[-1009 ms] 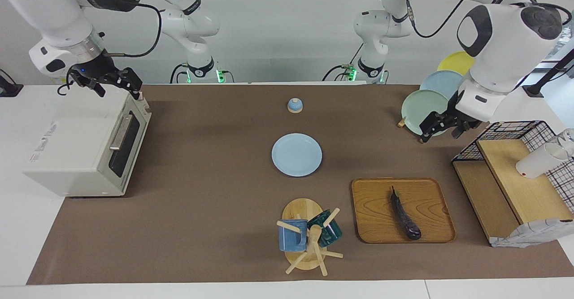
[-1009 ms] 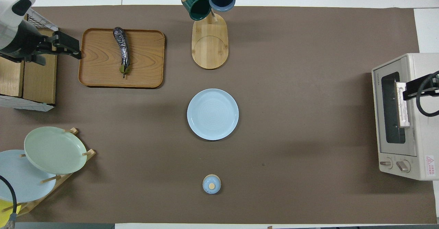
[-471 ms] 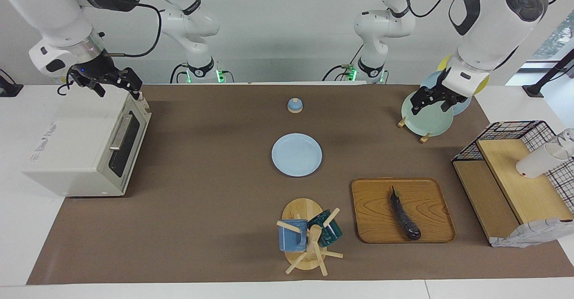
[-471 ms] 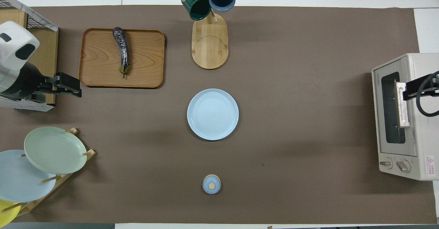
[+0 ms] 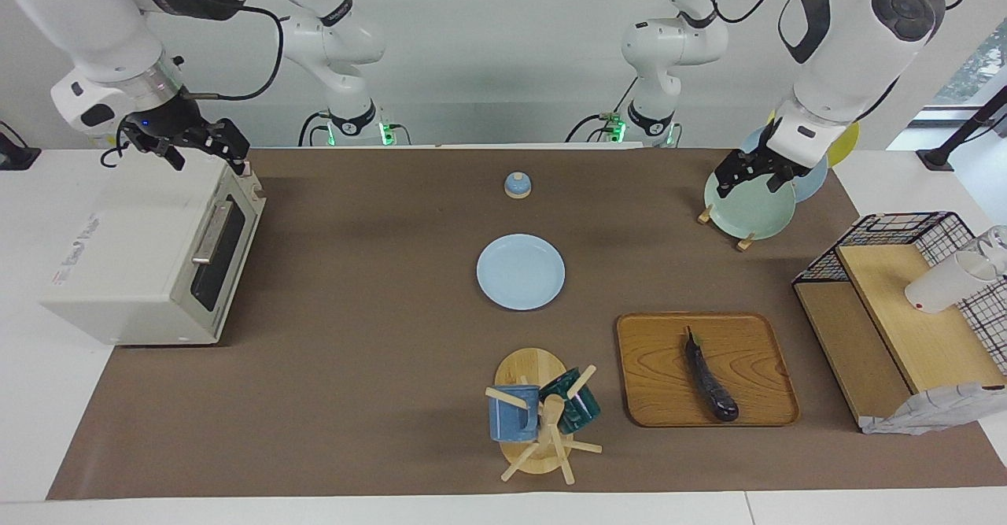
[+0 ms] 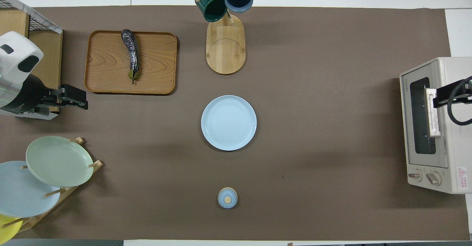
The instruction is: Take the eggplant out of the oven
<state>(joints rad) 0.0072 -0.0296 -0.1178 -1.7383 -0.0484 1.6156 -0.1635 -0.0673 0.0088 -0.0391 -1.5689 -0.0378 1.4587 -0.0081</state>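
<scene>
The dark purple eggplant [image 5: 712, 379] lies on a wooden tray [image 5: 661, 399] toward the left arm's end of the table; it also shows in the overhead view [image 6: 131, 50]. The white oven [image 5: 134, 257] stands at the right arm's end with its door closed; it also shows in the overhead view [image 6: 451, 128]. My right gripper [image 5: 208, 161] is open and empty over the oven's top, by the door's upper edge. My left gripper [image 5: 749, 185] is open and empty, up in the air between the wire shelf and the plate rack.
A light blue plate [image 5: 520, 271] sits mid-table, with a small blue lid [image 5: 517, 185] nearer to the robots. A mug rack [image 5: 543, 419] stands beside the tray. A plate rack [image 5: 747, 206] and a wire basket shelf [image 5: 905, 312] with a white cup [image 5: 944, 285] stand at the left arm's end.
My left gripper has moved from beside the wire shelf toward the plate rack. The right gripper, the eggplant and the oven have not moved.
</scene>
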